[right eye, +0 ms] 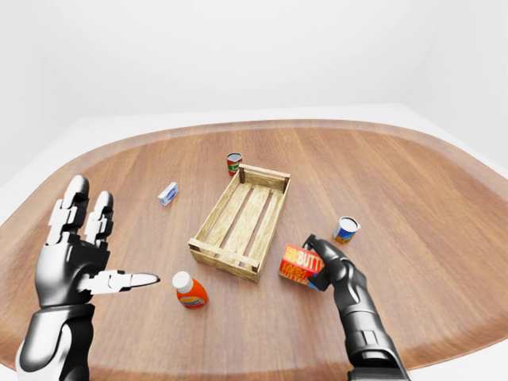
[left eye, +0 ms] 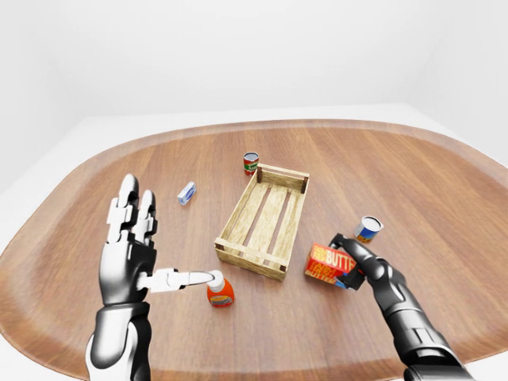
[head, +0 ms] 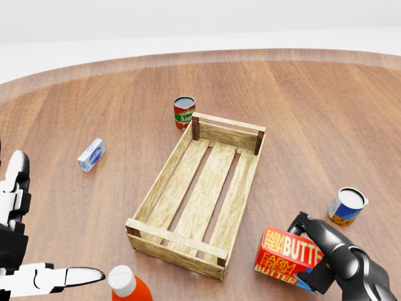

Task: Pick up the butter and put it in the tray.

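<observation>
The butter is a red and orange box lettered "FARM FRESH BUTTER". It sits low on the wooden table, just right of the near corner of the tray, an empty slatted wooden crate. My right hand is black and its fingers close round the box's right end, one over the top and the thumb underneath. In the left-eye view the box looks slightly tilted. My left hand is black, open and empty, held up at the left with its thumb pointing right.
An orange bottle with a white cap stands by my left thumb. A blue and white can stands right of the butter. A red sauce can stands at the tray's upper end. A small white and blue box lies to the left.
</observation>
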Controlling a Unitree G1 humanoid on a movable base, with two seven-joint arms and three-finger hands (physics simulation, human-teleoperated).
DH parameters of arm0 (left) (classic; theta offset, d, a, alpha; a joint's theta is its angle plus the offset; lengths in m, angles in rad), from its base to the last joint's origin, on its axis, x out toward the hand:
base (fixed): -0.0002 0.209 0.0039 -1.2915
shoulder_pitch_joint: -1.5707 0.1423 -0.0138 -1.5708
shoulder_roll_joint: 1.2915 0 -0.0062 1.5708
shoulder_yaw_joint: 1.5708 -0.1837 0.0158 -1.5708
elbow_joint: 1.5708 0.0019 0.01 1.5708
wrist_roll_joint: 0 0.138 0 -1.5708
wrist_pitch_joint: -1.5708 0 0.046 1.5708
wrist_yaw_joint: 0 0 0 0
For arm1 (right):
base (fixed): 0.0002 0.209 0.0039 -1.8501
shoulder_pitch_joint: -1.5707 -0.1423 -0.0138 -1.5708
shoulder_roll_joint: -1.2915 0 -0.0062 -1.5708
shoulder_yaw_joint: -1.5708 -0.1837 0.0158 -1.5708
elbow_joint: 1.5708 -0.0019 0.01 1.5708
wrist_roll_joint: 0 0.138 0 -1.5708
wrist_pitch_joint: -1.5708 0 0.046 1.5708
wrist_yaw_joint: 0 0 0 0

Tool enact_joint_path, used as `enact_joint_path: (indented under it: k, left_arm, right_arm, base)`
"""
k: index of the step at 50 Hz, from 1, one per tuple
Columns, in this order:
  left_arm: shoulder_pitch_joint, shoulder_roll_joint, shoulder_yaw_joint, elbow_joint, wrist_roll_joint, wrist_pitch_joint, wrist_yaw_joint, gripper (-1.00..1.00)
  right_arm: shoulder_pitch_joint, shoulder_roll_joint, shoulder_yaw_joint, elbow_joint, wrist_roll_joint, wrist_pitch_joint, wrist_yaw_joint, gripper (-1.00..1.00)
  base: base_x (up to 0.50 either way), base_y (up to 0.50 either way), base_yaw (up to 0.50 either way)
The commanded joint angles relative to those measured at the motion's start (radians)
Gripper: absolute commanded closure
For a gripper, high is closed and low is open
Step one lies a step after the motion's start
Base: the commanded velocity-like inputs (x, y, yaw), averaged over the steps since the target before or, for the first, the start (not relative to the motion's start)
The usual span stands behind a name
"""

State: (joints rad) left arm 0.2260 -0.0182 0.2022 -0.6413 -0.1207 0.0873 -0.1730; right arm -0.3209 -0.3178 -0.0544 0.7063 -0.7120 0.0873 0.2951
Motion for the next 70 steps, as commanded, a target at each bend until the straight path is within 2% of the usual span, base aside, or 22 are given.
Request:
enact_joint_path:
  k: [1, 14, 20, 29, 39, 46, 58, 63, 70]
  left_arm:
    - [0.001, -0.001, 0.001, 0.000, 0.000, 0.000, 0.000, -1.00]
    - [0.002, -0.001, -0.004, -0.001, 0.003, 0.000, 0.002, -1.00]
    - [-0.001, 0.001, 0.002, -0.002, -0.003, 0.000, 0.001, -1.00]
    - [0.000, -0.001, 0.007, -0.008, -0.006, 0.000, -0.003, -1.00]
    - [0.003, -0.002, 0.001, -0.005, -0.001, 0.000, -0.001, -1.00]
    - [-0.008, 0.000, 0.006, 0.005, 0.000, 0.000, 0.004, -1.00]
    - [-0.006, 0.003, -0.009, 0.024, 0.010, 0.000, 0.013, -1.00]
    - [-0.013, 0.005, -0.003, 0.032, 0.006, 0.000, 0.012, -1.00]
    - [-0.014, 0.006, 0.005, 0.018, -0.001, 0.000, 0.011, -1.00]
  right_arm:
    - [0.083, 0.009, -0.048, -0.406, -0.107, 0.000, 0.189, 1.00]
    - [0.108, 0.040, -0.065, -0.732, -0.312, 0.000, 0.403, 1.00]
    - [0.063, 0.047, -0.079, -0.806, -0.386, 0.000, 0.403, 1.00]
    - [-0.014, 0.051, -0.077, -0.822, -0.416, 0.000, 0.403, 1.00]
    - [-0.112, 0.044, -0.066, -0.751, -0.370, 0.000, 0.403, 1.00]
    - [-0.182, 0.077, -0.039, -0.638, -0.309, 0.000, 0.403, 1.00]
    - [-0.389, 0.115, 0.015, -0.263, -0.109, 0.000, 0.161, 1.00]
    - [-0.440, 0.121, 0.029, -0.178, -0.068, 0.000, 0.105, 1.00]
    - [-0.513, 0.143, 0.025, 0.024, 0.033, 0.000, -0.036, 1.00]
  base:
    - [0.00, 0.00, 0.00]
    - [0.00, 0.00, 0.00]
    - [0.00, 0.00, 0.00]
    - [0.00, 0.00, 0.00]
    - [0.00, 0.00, 0.00]
    - [0.00, 0.00, 0.00]
    - [0.00, 0.00, 0.00]
    - [0.00, 0.00, 0.00]
    - [0.00, 0.00, 0.00]
